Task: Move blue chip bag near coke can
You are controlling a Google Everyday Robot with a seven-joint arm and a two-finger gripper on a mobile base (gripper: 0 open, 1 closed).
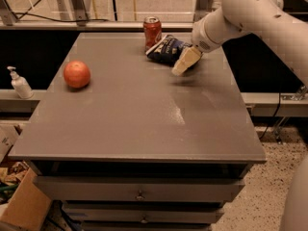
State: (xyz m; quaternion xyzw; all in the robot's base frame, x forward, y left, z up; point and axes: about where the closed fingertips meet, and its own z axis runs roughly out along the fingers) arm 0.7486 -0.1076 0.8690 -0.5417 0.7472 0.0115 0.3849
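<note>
The blue chip bag [166, 48] lies at the far edge of the grey table [144, 124], right beside the red coke can [152, 32], which stands upright just to its left. I cannot tell whether bag and can touch. My gripper [186, 61], a cream wedge at the end of the white arm [240, 13], hangs at the bag's right front corner, just above the table top. Its tip points down and to the left, past the bag's edge.
A round orange-red fruit [77, 74] sits on the left part of the table. A white pump bottle [19, 83] stands on a ledge left of the table. Drawers [139, 194] are below the top, and a cardboard box [24, 208] is on the floor at the lower left.
</note>
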